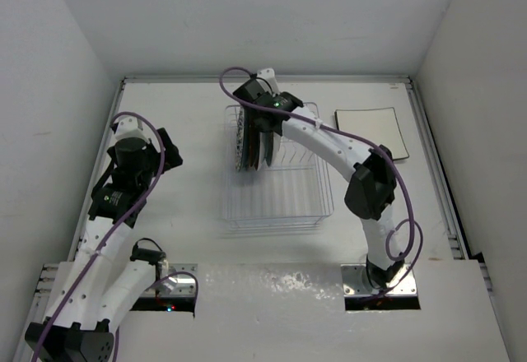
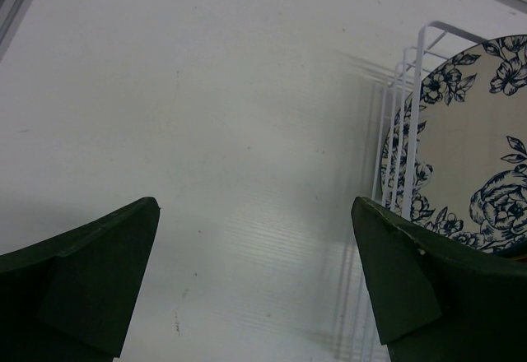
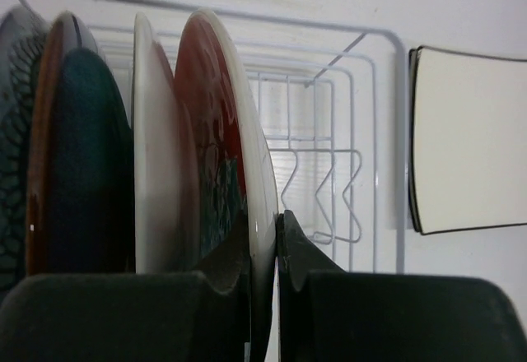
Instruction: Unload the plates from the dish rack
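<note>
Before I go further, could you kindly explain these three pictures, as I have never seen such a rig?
Two robot arms are bolted at the near edge of a white table. One picture looks down from above; the other two come from wrist cameras. The left end effector is open and empty, near a floral plate. The right end effector pinches the rim of a red plate standing in the wire dish rack with others. A pale square plate lies flat on the table beside the rack.

A robotics lab cell: white walls enclose a table with bolted arms
</note>
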